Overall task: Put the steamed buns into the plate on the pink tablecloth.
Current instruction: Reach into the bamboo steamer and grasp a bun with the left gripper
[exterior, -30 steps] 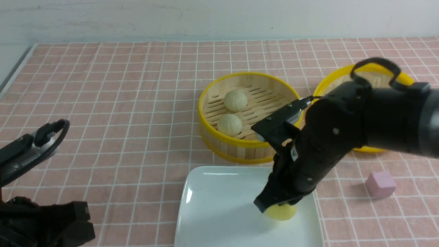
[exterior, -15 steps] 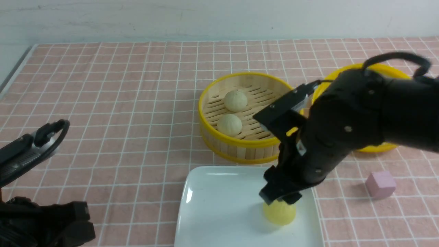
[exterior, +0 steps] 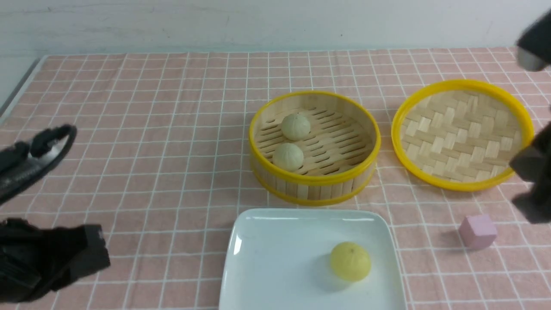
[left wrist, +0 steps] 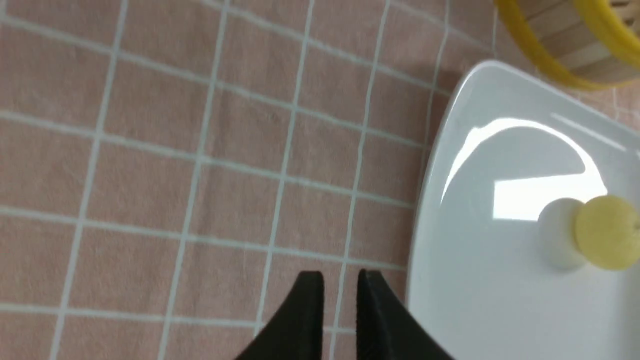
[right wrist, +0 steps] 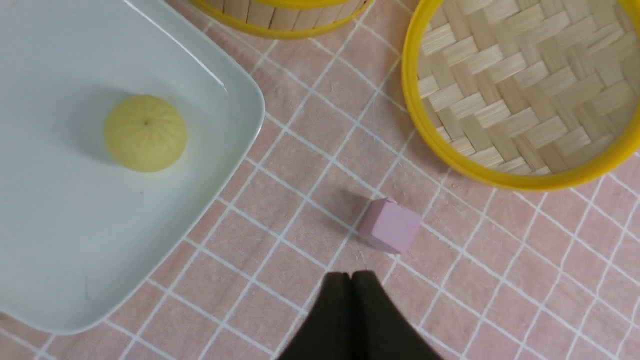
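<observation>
A pink tablecloth [exterior: 150,129] covers the bench [exterior: 19,88]. On it, a white plate [exterior: 275,241] sits near centre, a steamer basket [exterior: 314,181] just beyond it, a woven lid [exterior: 462,129] far right, and a small pink cube [exterior: 477,231] near right.

Bright, even light from overhead fills all three views. We note soft, short shadows beside the yellow bun [exterior: 350,261] and the pink cube [exterior: 477,231]. In the left wrist view, itself slightly soft, the plate [left wrist: 480,300] carries a hard white rectangular glare. In the front view, blur smears the right arm [exterior: 533,181] at the frame edge.
</observation>
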`<state>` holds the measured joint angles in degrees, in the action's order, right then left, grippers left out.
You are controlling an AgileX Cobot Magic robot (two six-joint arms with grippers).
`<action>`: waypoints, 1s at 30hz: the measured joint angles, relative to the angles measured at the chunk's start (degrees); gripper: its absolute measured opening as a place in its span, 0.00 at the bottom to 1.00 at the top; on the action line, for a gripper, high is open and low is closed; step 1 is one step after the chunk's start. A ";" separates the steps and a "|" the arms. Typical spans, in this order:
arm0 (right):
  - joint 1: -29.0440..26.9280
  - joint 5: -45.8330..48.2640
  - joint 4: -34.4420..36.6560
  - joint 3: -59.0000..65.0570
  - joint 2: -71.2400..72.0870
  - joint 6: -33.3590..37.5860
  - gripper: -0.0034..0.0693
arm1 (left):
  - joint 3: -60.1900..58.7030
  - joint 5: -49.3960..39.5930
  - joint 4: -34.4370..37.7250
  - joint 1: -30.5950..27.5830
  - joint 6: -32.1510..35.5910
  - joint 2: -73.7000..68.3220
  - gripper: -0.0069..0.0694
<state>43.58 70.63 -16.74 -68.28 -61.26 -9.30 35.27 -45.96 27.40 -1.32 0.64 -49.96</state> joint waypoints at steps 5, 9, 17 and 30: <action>0.00 1.06 0.16 10.85 12.82 -0.27 0.03 | 12.86 -5.28 -0.18 1.18 0.70 -8.50 0.10; 0.00 -2.76 0.23 20.79 21.51 -1.03 0.03 | 22.64 -5.27 -0.47 6.24 1.48 -18.24 0.09; 0.00 -10.71 -0.06 31.23 27.02 -1.26 0.04 | 40.15 -4.84 -2.75 20.63 -0.64 -39.88 0.12; 0.00 -13.30 -0.33 31.82 27.02 -1.26 0.05 | 66.44 -3.71 -22.67 32.84 -13.68 -68.16 0.58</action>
<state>43.58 57.33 -17.07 -36.47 -34.24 -10.56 101.71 -49.67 4.72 31.52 -13.03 -118.12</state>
